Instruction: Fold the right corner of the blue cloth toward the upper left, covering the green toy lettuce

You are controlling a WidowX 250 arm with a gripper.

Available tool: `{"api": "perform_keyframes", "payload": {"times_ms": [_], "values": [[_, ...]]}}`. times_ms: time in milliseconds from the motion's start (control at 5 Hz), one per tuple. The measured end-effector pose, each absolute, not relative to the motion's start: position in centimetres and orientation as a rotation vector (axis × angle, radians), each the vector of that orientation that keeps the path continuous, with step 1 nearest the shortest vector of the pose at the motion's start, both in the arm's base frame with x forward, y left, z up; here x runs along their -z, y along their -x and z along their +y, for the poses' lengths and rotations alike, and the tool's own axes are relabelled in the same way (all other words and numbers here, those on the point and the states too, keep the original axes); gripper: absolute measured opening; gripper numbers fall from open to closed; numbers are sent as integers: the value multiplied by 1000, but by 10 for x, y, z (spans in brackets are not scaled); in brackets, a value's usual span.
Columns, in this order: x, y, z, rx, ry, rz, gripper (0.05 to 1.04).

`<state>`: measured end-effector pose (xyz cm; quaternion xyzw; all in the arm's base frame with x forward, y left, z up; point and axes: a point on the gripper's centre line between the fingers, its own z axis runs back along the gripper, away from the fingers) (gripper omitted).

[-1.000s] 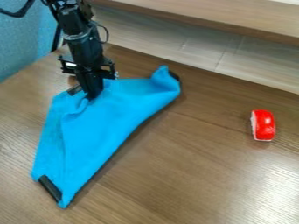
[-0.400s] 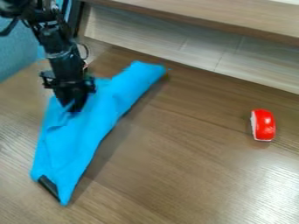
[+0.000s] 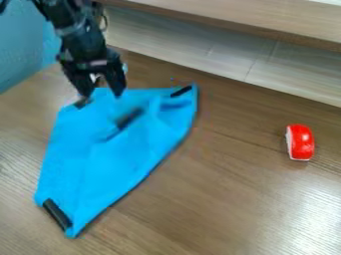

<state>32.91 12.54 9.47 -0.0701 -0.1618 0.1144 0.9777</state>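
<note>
At the near left of the brown wood-grained table (image 3: 200, 214), the bright blue cloth (image 3: 86, 159) narrows to a blunt corner, with a black strip (image 3: 57, 214) set along its slanted end. From there the cloth widens toward the far side, lying across the left half of the table, its right edge running at a slant up to the far right corner. In its middle part is a blurred dark patch (image 3: 128, 118), with folds beside it; what the patch is, I cannot tell.

Well apart from the cloth, on the right side of the table, sits a small red object (image 3: 303, 142) with a rounded, glossy top and a white edge along its left side and bottom.

At the cloth's far edge, a second black strip (image 3: 181, 91) lies slantwise by the right corner. To the left, the black gripper (image 3: 100, 94) hangs over the far left part of the cloth. It is open, its two fingers pointing down and spread apart, with nothing gripped between them; whether the tips touch the fabric, I cannot tell.

Beyond the table stands a pale panel (image 3: 200, 47) under a wooden ledge (image 3: 233, 20), and at the far left is a blue surface (image 3: 23, 50).
</note>
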Motion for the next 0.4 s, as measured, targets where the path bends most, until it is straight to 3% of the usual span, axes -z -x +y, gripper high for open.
{"api": "perform_keyframes", "payload": {"times_ms": [200, 400], "values": [[-132, -325, 118, -225, 106, -384, 1001], [-145, -322, 109, -205, 97, -395, 1000]]}}
